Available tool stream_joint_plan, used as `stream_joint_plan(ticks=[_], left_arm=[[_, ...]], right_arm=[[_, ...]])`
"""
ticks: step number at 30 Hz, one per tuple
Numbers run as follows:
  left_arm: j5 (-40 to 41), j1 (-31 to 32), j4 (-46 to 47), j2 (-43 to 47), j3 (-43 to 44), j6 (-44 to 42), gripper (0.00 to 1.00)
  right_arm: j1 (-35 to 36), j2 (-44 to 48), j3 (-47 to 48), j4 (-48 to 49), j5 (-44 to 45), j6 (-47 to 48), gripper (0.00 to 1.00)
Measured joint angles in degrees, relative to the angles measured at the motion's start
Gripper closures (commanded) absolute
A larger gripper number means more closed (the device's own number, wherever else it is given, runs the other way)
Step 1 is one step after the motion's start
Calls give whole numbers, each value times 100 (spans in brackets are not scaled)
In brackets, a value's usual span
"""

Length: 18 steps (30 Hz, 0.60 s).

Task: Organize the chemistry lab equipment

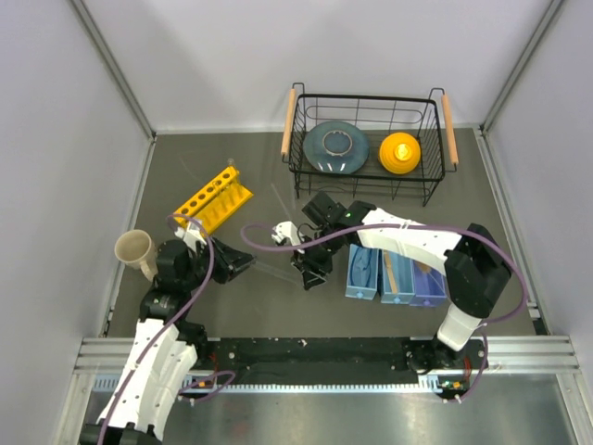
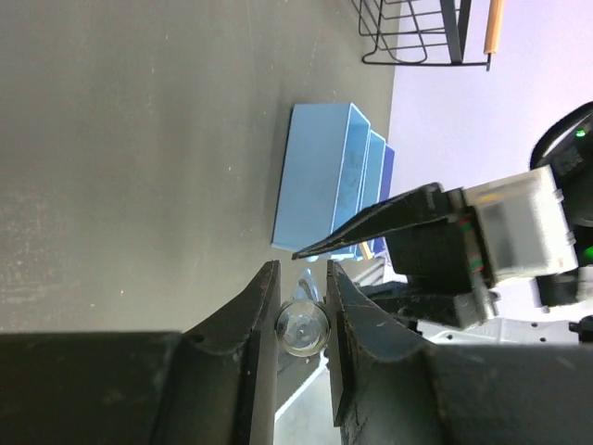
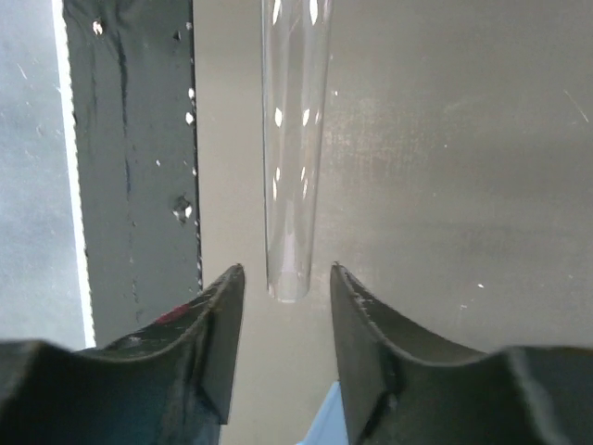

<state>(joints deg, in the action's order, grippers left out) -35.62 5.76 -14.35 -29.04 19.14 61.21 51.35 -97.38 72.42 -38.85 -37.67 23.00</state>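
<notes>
A thin clear glass tube (image 2: 303,330) is held in the air between the two arms, low over the dark grey counter (image 1: 259,167) and in front of the arm bases. The left tool (image 2: 302,271) is closed on it. In the left wrist view the round end of the tube sits between the two black fingers (image 2: 263,311), which press on it from both sides. The right tool (image 3: 285,273) is open. Its two fingertips stand on either side of the other end of the tube, with a small gap on each side, and they do not touch the glass. In the top view the two tools face each other, the left one coming from the left and the right one from the right.

The yellow six-hole rack (image 1: 215,198) lies on the counter behind the left arm, well apart from the held tube. A beige cup (image 1: 134,248) stands just to the left of this arm.

Three blue open bins (image 1: 394,275) stand side by side under the right arm. In the middle one lies a slim tan piece (image 1: 393,272), probably the wooden test-tube clamp. At the back of the counter stands a black wire basket (image 1: 369,102) with wooden handles. It holds a grey-blue round plate (image 1: 335,147) and a yellow ridged object (image 1: 400,152).
</notes>
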Motion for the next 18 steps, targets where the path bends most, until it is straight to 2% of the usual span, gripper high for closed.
stream_joint_plan(ticks=[1,2,7,8,11,15,18], left_arm=[[72,0,-164,-50,160,-166,100],[160,0,-378,-122,387,-343,100],[861,0,-1373,-758,1976,-1554,100],[1060,0,-1550,-920,2310,-1808,100],[1685,0,-2092,-1386,3285,-2527,100],[2487,0,-2573,-2011,4461,-3340,100],[3025,0,-2763,-2323,4962,-3757,100]], right_arm=[[2,0,11,-98,33,92,44],[2,0,35,-232,116,203,33],[-103,153,372,-846,957,883,15],[-195,291,380,-931,1016,999,8],[-822,949,369,-1139,920,1211,1],[-2142,2124,203,-1047,308,1346,1],[-2896,2999,-337,-822,-365,1318,1]])
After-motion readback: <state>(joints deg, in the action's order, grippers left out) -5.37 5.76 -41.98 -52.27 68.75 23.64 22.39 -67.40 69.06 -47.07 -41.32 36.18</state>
